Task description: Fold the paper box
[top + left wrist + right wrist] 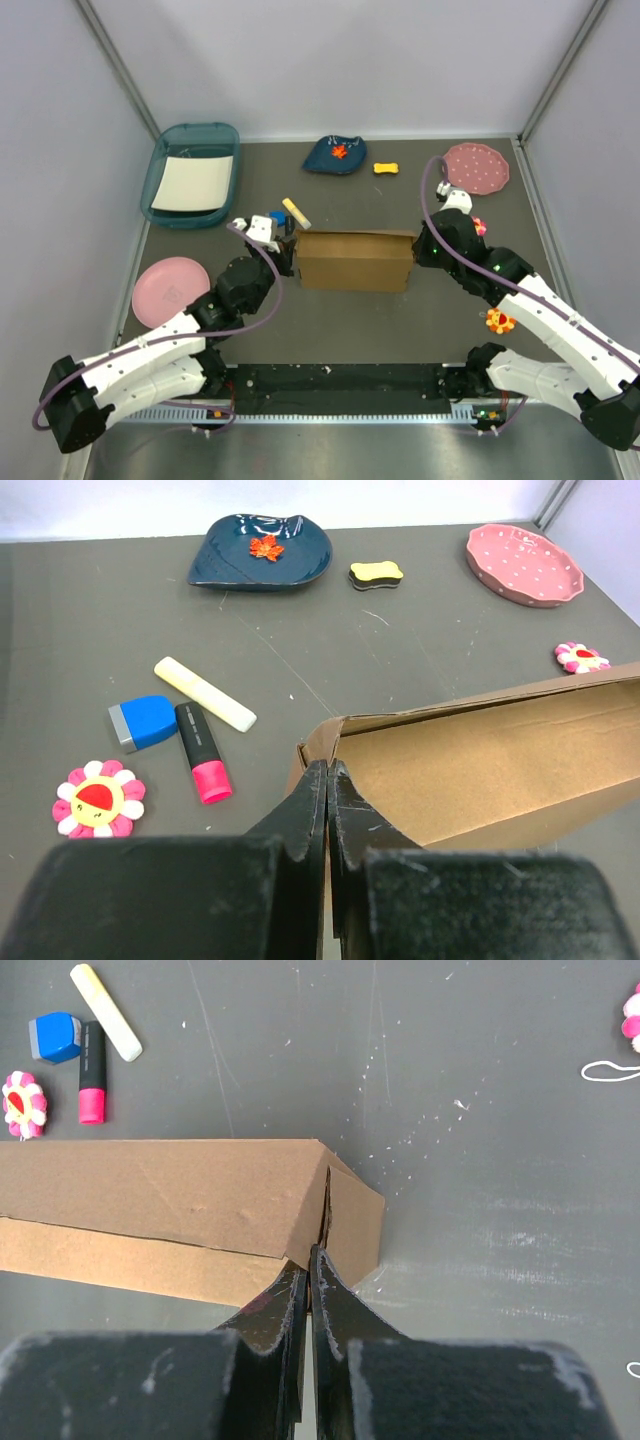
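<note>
Mid-table, paper box (355, 260) sits with a gripper at each end. Left gripper (327, 770) closed, tips at its left corner; right gripper (310, 1253) closed at the right corner seam. The left wrist view shows the box's open interior.

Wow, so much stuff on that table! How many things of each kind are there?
Cardboard box: 1
Teal tray: 1
Plates and dishes: 3
Flower toys: 3
Marker pens: 2
Blue eraser: 1
Yellow bone-shaped toy: 1
Total: 12

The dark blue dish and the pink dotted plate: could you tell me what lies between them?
A yellow bone-shaped piece lies between them, seen in the left wrist view.
</note>
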`<state>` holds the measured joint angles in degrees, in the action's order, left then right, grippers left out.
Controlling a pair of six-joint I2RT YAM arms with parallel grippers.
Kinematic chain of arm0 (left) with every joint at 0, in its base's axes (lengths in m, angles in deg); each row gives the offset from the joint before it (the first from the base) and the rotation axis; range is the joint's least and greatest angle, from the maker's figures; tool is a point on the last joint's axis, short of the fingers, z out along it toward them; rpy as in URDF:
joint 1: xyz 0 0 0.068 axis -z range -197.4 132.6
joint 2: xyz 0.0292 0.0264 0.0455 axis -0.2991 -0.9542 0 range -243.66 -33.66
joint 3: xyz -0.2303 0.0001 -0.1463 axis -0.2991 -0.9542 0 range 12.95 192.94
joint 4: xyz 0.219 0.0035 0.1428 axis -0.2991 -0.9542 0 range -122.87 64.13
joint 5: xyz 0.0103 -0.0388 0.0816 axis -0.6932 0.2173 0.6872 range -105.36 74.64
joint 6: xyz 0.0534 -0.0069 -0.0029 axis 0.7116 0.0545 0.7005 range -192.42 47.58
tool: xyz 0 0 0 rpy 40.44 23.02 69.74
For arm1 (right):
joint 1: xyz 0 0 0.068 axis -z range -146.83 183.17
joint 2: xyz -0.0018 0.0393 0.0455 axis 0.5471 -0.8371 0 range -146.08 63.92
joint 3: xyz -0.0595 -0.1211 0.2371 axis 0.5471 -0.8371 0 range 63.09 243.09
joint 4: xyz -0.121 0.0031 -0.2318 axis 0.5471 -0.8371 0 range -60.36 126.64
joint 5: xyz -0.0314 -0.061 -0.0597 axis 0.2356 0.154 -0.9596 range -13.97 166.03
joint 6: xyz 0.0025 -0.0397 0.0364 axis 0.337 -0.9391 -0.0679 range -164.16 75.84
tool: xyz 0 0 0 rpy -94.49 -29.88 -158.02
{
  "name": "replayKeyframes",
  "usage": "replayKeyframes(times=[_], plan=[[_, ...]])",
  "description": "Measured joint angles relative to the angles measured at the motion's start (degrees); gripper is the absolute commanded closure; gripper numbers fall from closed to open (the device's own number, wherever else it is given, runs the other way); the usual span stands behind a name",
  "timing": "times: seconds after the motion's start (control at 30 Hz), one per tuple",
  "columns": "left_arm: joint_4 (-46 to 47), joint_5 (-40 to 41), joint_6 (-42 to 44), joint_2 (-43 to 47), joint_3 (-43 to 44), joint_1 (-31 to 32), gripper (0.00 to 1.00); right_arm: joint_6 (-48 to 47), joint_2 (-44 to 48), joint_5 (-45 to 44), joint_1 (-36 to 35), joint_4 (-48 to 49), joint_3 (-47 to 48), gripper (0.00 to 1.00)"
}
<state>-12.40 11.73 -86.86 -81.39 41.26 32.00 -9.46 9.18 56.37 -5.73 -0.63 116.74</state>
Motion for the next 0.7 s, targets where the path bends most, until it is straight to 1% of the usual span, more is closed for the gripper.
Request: replayKeyframes(times=[0.23,0.37,0.5,0.57,0.63,0.7], plan=[[0.46,0.83,-0.44,-0.52,0.00,0.13,1.00,0.02,0.00,0.00,0.00,0.04,-0.02,1.00],[0.02,0.76,-0.87,0.42,0.00,0.13,0.92,0.00,0.00,0.02,0.00,0.02,-0.02,1.00],[-1.27,0.59,-1.55,1.36,0.13,0.13,0.87,0.00,-0.02,0.04,0.00,0.04,-0.02,1.00],[-2.97,0.35,-1.86,1.51,0.57,0.13,0.85,0.00,-0.02,0.04,0.00,0.07,-0.02,1.00],[-5.31,-0.26,-2.03,1.44,1.18,0.13,0.80,0.00,-0.02,0.04,0.00,0.07,-0.02,1.00],[-7.69,-0.94,-2.16,1.40,1.70,0.13,0.79,0.00,-0.02,0.04,0.00,0.07,-0.02,1.00]])
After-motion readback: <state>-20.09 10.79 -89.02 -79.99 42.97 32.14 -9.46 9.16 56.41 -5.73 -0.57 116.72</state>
